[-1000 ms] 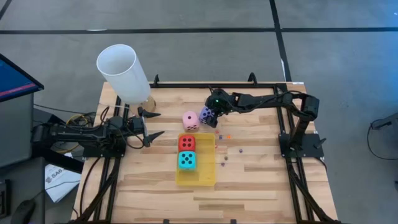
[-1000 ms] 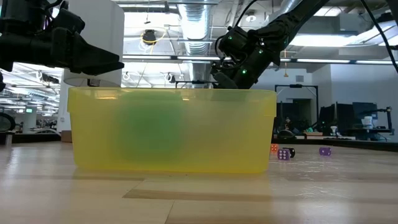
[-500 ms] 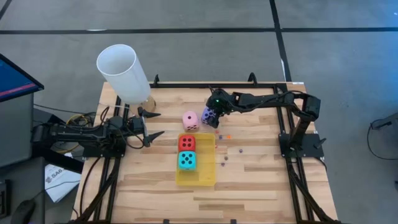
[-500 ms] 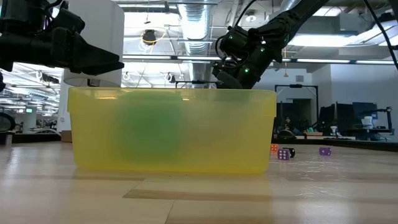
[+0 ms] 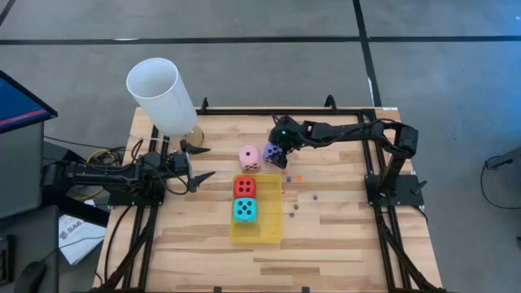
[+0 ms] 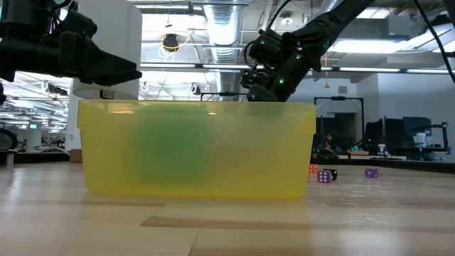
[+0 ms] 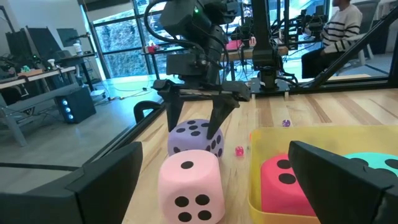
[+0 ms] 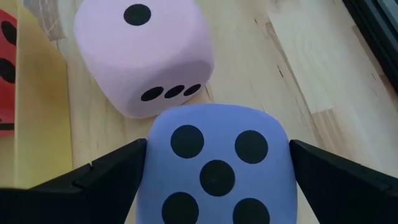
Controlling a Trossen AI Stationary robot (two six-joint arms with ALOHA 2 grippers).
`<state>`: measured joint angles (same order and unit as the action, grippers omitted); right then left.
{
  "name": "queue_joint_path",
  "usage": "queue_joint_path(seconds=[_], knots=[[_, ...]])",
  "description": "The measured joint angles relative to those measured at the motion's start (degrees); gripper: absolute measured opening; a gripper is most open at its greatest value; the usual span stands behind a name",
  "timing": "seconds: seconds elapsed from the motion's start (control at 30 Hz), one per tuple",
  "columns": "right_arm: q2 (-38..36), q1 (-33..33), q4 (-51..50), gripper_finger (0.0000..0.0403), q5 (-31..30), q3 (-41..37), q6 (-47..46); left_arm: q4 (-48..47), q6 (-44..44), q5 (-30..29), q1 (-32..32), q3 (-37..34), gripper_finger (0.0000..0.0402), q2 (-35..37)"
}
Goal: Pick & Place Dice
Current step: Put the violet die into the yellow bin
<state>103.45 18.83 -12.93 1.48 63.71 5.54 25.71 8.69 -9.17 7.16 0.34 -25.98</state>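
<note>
The purple die [image 5: 273, 153] rests on the table beside the pink die [image 5: 250, 157], both just beyond the yellow tray's far end. The red die [image 5: 244, 187] and the cyan die [image 5: 244, 210] sit inside the yellow tray [image 5: 273, 224]. My right gripper [image 8: 217, 155] slants down over the purple die, open, with one finger on each side of it [image 7: 196, 138]. Tiny coloured pieces [image 5: 299, 179] lie scattered right of the tray. My left gripper [image 5: 199, 161] waits open at the table's left, pointing level toward the dice. My right gripper comes at the purple die slanting down from the table's right. Its fingertips [image 8: 124, 165] stand close against the die's two opposite sides; whether they touch it I cannot tell. The die sits flat on the table, five pips up.
A tall white cylinder [image 5: 160, 94] stands at the table's far left corner. More tiny pieces [image 6: 324, 176] lie on the wood right of the tray. The table just in front of the tray's near end is bare wood. A person sits in the room beyond the table [image 7: 342, 28].
My right gripper has rolled slightly about its own pointing line above the purple die, keeping its place and its finger gap. The dice have not moved.
</note>
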Motion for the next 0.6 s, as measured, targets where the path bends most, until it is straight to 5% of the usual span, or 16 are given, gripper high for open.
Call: queue_joint_path(seconds=[0.6], knots=[[-0.84, 0.04, -10.44, 0.0382, 0.0, 8.32, 5.58, 0.0, -0.01, 0.0, -0.01, 0.0, 0.0392, 0.0]])
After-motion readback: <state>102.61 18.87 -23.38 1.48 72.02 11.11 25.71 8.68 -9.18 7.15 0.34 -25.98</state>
